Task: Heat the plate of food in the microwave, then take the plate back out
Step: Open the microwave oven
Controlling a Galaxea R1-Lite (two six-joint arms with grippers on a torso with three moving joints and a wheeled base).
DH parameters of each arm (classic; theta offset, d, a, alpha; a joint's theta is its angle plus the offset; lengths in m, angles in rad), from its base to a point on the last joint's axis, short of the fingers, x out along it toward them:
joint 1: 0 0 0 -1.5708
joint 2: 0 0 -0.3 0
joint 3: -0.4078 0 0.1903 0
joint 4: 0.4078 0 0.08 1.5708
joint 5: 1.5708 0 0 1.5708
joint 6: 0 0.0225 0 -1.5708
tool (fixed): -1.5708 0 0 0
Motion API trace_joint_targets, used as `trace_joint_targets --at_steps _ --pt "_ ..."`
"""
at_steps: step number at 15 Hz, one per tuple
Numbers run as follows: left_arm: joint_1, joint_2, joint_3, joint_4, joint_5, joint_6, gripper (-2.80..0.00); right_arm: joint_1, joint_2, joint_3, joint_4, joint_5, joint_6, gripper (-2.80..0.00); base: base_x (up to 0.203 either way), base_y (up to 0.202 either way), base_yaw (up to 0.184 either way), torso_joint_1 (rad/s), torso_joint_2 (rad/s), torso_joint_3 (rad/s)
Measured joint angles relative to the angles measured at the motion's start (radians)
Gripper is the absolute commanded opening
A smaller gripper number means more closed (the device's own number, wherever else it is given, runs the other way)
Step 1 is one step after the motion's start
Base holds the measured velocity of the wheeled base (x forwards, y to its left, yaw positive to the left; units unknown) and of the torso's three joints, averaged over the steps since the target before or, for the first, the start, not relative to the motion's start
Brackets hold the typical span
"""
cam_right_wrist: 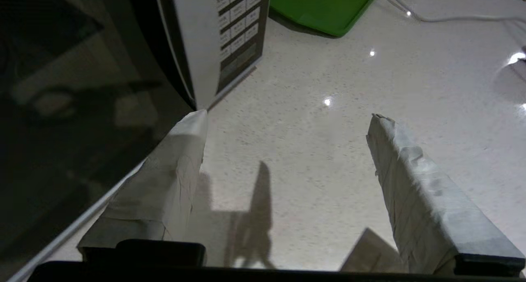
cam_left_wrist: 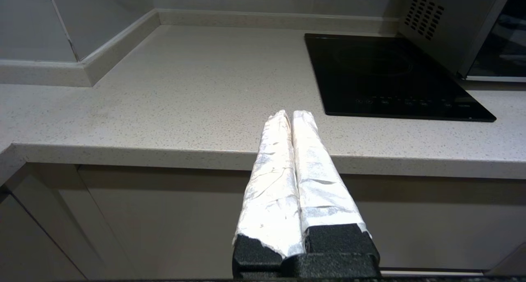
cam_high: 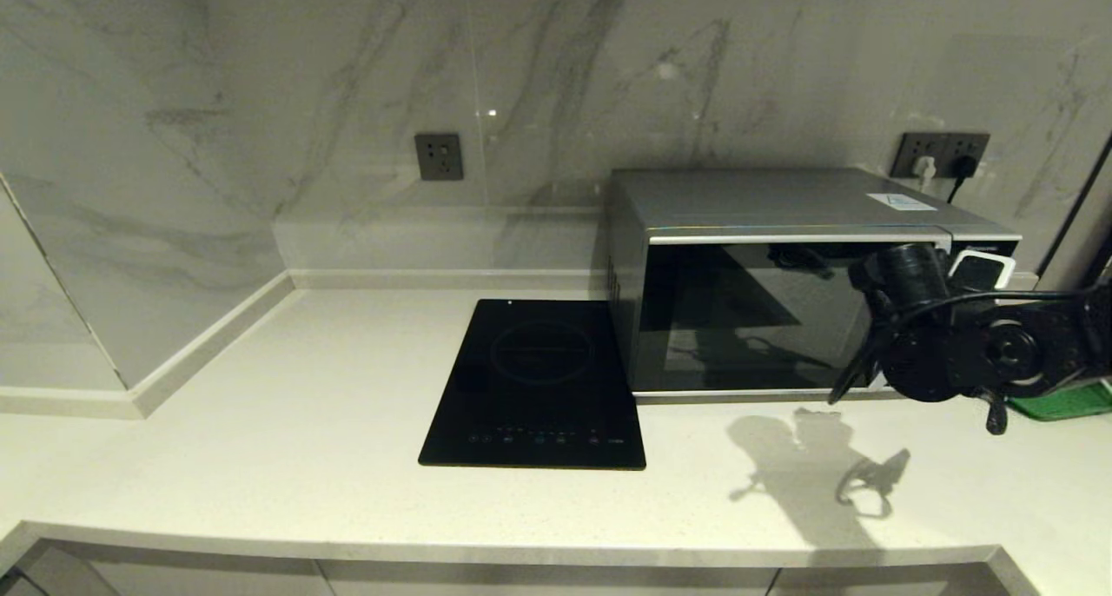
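The silver microwave [cam_high: 782, 203] stands at the back right of the counter with its dark glass door [cam_high: 738, 318] closed. The plate of food is hidden from every view. My right arm [cam_high: 956, 344] reaches in front of the microwave's right end, covering the button panel in the head view. In the right wrist view my right gripper [cam_right_wrist: 287, 115] is open and empty above the bare counter. One of its fingers [cam_right_wrist: 181, 158] is close beside the door's lower corner, just short of the button panel [cam_right_wrist: 238, 27]. My left gripper [cam_left_wrist: 292, 113] is shut and empty, parked at the counter's front edge.
A flat black induction cooktop [cam_high: 539, 379] lies left of the microwave. A green tray [cam_right_wrist: 324, 6] sits on the counter to the right of the microwave, with a white cable [cam_right_wrist: 452, 18] beyond it. Marble walls close off the counter at the back and left.
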Motion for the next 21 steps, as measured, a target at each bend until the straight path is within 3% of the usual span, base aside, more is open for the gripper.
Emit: trace_joint_targets --at_steps 4,10,21 --pt "0.0 0.0 0.0 0.0 0.0 0.0 -2.8 0.008 0.105 -0.08 0.062 -0.029 0.153 0.0 0.0 0.0 0.0 0.0 0.0 0.0" --pt "0.0 0.0 0.0 0.0 0.0 0.0 -2.8 0.005 0.188 -0.124 0.104 -0.033 0.281 0.0 0.0 0.0 0.0 0.0 0.0 0.0" --pt "0.0 0.0 0.0 0.0 0.0 0.0 -2.8 -0.011 0.25 -0.243 0.101 -0.041 0.322 0.0 0.0 0.0 0.0 0.0 0.0 0.0"
